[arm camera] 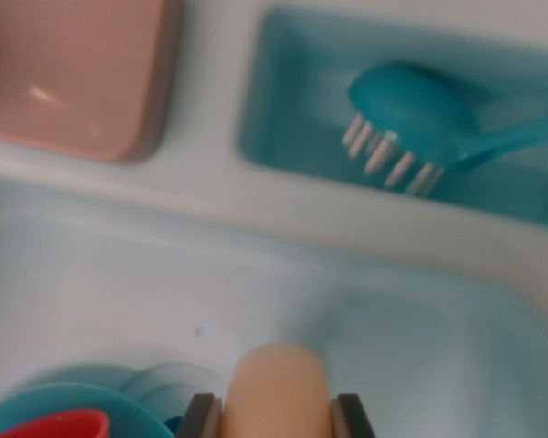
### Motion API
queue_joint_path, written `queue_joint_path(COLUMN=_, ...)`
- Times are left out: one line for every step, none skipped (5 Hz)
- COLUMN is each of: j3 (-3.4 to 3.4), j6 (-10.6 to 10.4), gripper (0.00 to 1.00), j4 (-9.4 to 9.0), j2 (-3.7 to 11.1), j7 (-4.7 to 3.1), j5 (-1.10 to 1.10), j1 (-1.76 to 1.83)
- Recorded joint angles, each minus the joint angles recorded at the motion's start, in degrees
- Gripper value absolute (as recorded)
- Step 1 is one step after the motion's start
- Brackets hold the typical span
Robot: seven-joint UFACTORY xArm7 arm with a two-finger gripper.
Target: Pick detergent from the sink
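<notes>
In the wrist view a pale peach, round-topped detergent bottle (278, 379) stands at the bottom centre, over the light blue-white sink basin (393, 328). My gripper (276, 418) has its two dark fingers (201, 418) pressed against the bottle's left and right sides, shut on it. The bottle's lower part is hidden below the frame edge. The picture is blurred.
A teal dish brush with white bristles (411, 114) lies in a teal compartment (283, 109) at the upper right. A pink tray (73, 73) sits at the upper left. A teal dish (64, 406) with a red item (59, 426) lies at the bottom left, beside a round drain (169, 383).
</notes>
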Motion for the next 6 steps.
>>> queue_joint_path(j3=0.0, j6=0.0, gripper=1.0, j4=0.0, j2=0.0, j7=0.0, j5=0.0, j1=0.0)
queue_joint_path(j3=-0.04, j6=1.8, gripper=1.0, j4=1.37, j2=-0.45, j7=0.21, j5=-0.17, j1=0.02)
queue_joint_path(j3=-0.04, j6=1.8, gripper=1.0, j4=1.37, j2=-0.45, j7=0.21, j5=-0.17, j1=0.02)
queue_joint_path(j3=-0.08, j6=3.8, gripper=1.0, j4=2.86, j2=-0.94, j7=0.44, j5=-0.35, j1=0.03)
queue_joint_path(j3=-0.08, j6=3.8, gripper=1.0, j4=2.86, j2=-0.94, j7=0.44, j5=-0.35, j1=0.03)
queue_joint_path(j3=-0.13, j6=6.0, gripper=1.0, j4=4.56, j2=-1.51, j7=0.7, j5=-0.55, j1=0.05)
